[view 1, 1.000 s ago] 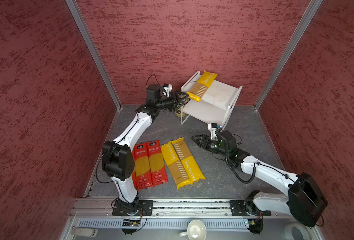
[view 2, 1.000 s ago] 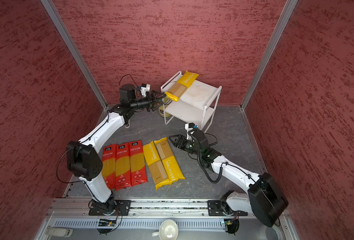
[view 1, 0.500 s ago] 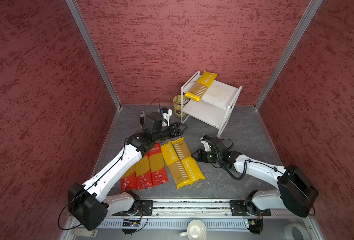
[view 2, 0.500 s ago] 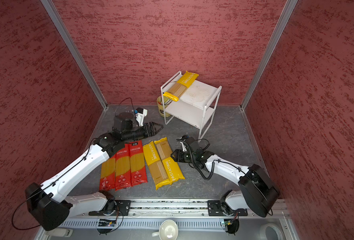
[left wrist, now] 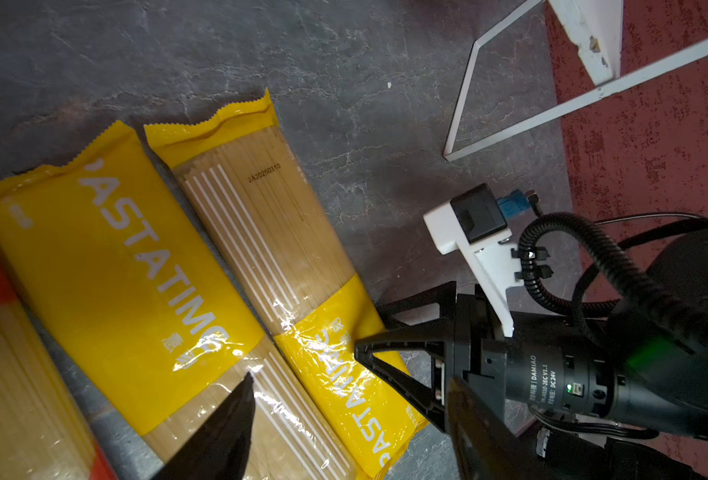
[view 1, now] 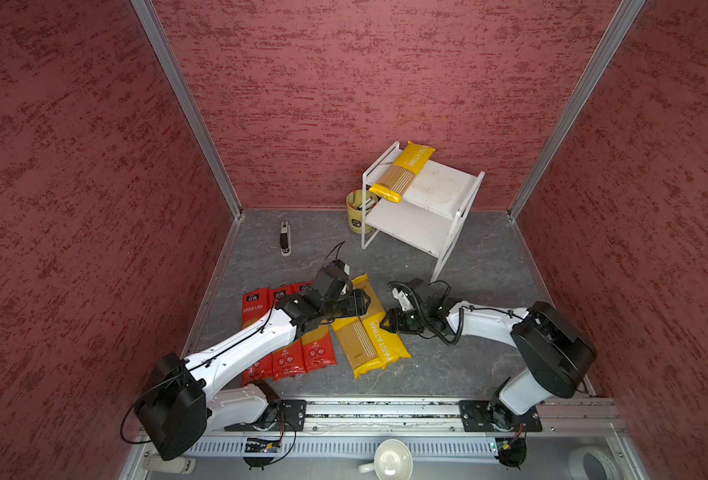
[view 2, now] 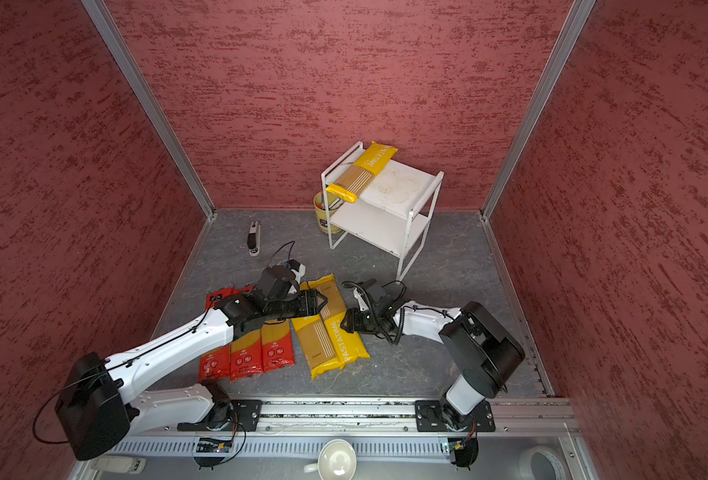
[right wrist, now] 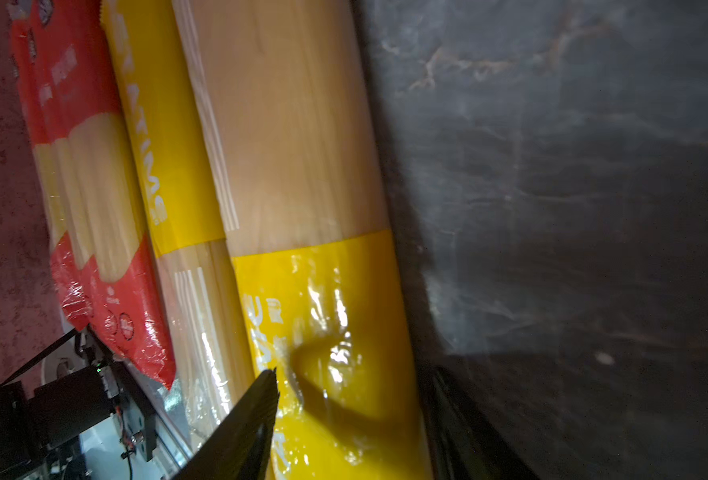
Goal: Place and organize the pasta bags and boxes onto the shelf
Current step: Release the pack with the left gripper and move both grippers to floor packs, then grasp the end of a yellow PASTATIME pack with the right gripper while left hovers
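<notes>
— What sort of place is shown?

— A robotics lab test cell is indicated. A small bay is closed in by red textured wall panels [view 1: 344, 83], which are joined by bare aluminium corner posts [view 1: 188, 108] and set over a grey marbled floor sheet [view 1: 489, 257].

— By what else is it shown?

— Two white-and-black robot arms [view 1: 244, 345] are bolted to a long aluminium rail [view 1: 385, 409] along the near edge. A slotted grey cable duct [view 1: 344, 446] with exposed wiring is run beneath it, and a white ceramic mug [view 1: 389, 461] is seen just outside.
</notes>
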